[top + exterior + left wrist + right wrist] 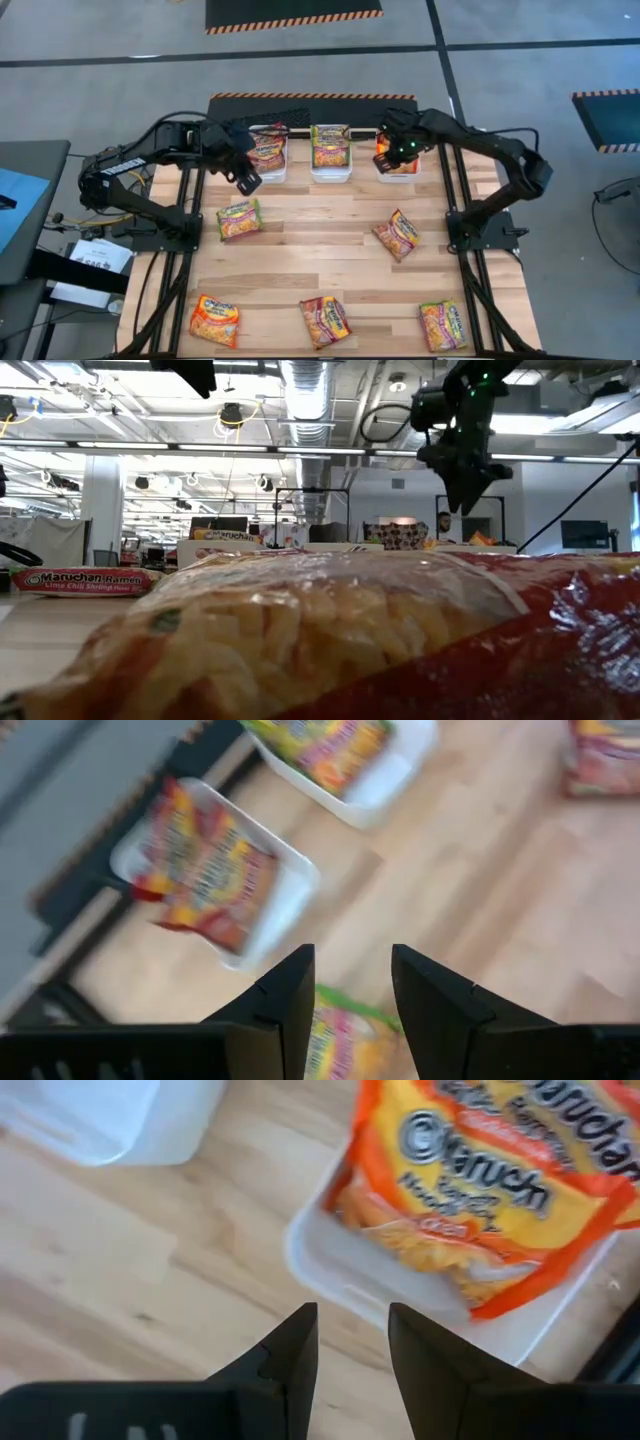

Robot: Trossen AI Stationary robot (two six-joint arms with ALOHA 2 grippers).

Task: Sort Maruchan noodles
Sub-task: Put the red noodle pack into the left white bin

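Sitting all over the place, the noodle packets are partly sorted. Three white bins are lining the far edge of the wooden table (330, 255): the left bin (268, 170) is holding two red-edged packets (267, 152), the middle bin (331, 172) is holding two green-edged packets (330, 146), and the right bin (398, 172) is holding two orange-edged packets (490, 1190) that are overlapping and poking a bit over the rim.

Five more are lying loose on the table. A green-edged one (239, 219) is sitting on the left side just in front of the bins, a red-edged one (397, 234) is lying tilted on the right side, and along the near edge there's an orange one (215, 320) at the left, a red one (325, 321) in the middle and a green one (444, 325) at the right. All well apart from each other.

The left gripper (246, 180) is hovering above the table just beside the left bin, over the loose green packet, with its fingers (285, 1010) standing apart and nothing between them. The right gripper (392, 152) is hanging over the right bin, fingers (290, 1355) also parted and gripping nothing, with the orange packets sitting free below.

In the low view a packet is filling about the lower half of the picture right up close, with the room, the right gripper and another packet showing too.
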